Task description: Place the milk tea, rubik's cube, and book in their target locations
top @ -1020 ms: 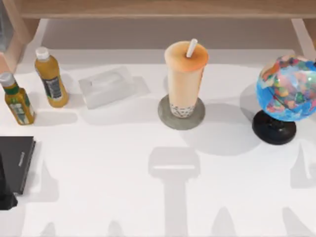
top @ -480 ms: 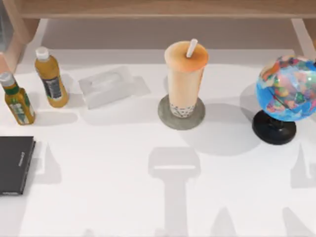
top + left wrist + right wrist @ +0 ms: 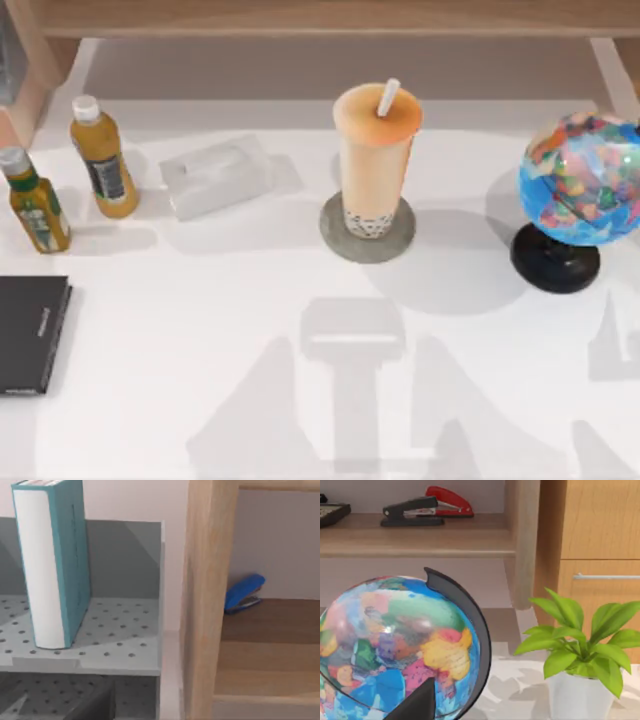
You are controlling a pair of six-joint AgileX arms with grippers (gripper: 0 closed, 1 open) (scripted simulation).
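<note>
The tall clear cup of orange-tan milk tea (image 3: 375,160), with dark pearls at its base, an orange top and a white straw, stands upright on the round grey stone-like coaster (image 3: 400,240) near the middle of the white table (image 3: 200,330); the cup sits inside the disc's rim. The flat black rectangular slab (image 3: 30,335) with small white lettering lies at the table's left edge, with nothing on it. Two small yellow bottles (image 3: 100,155) with white caps stand upright at the back left, near one another but apart; a clear rectangular box (image 3: 215,175) lies just to their right. A multicoloured globe (image 3: 582,180) on a black round base stands at the right edge, well apart from the cup.

In the left wrist view, the thick teal book (image 3: 55,560) with white page edges stands upright on a grey perforated shelf (image 3: 120,640), beside a pale wooden upright (image 3: 205,595); a blue stapler (image 3: 244,592) lies on the wooden shelf beyond it.

In the right wrist view, the globe is close, held in a black arc; a black stapler (image 3: 412,511) and a red stapler (image 3: 449,500) lie on a wooden shelf (image 3: 420,542) behind it; a green plant in a white pot (image 3: 575,640) stands beside the globe.

Whether the fingers of either gripper are spread or pressed together: cannot tell.
</note>
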